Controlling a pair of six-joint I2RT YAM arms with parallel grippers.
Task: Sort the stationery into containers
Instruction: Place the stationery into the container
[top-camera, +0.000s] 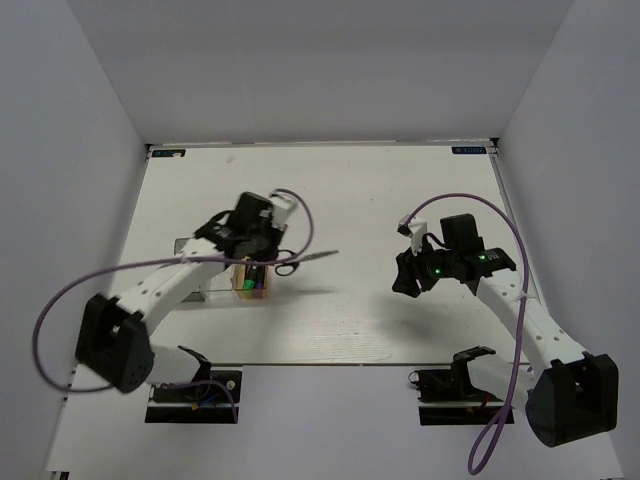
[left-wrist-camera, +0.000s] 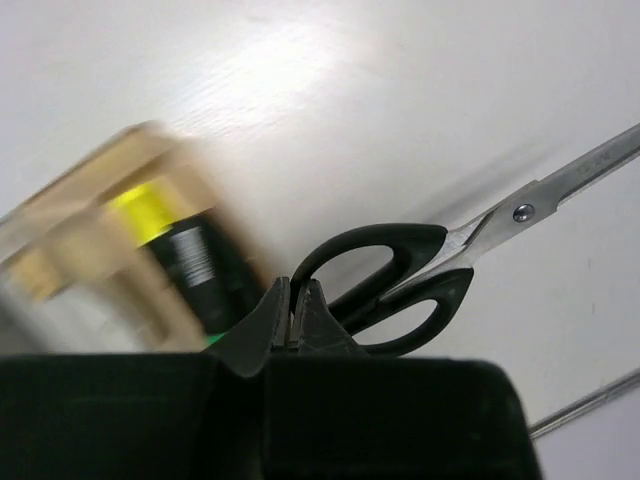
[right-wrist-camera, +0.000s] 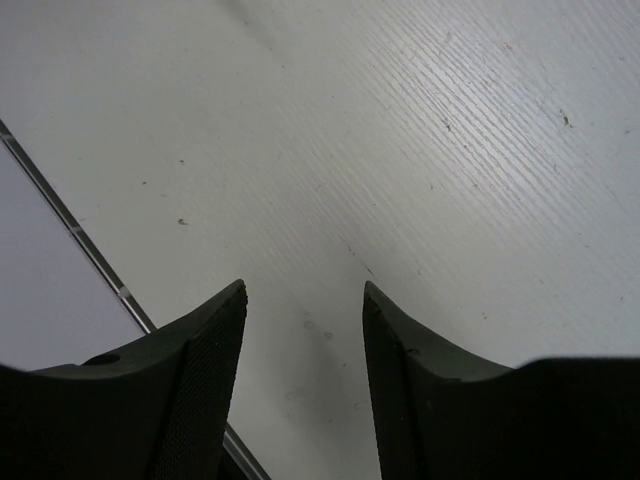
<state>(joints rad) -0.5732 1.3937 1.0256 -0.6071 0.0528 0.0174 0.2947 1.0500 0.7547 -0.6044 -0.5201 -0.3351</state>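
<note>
The left gripper (left-wrist-camera: 295, 312) is clenched on one handle loop of the small black-handled steel scissors (left-wrist-camera: 500, 215). Their blades point away over the white table (right-wrist-camera: 450, 150), just beside the amber-tan open tray (left-wrist-camera: 95, 175) (blurred here), which holds a black, yellow-ended highlighter (left-wrist-camera: 165, 235). The right gripper (right-wrist-camera: 304, 300) hangs spread, grasping nothing.

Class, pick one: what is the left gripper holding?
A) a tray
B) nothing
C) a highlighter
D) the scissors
D: the left gripper is pinched shut on a black handle loop of the scissors.
</note>
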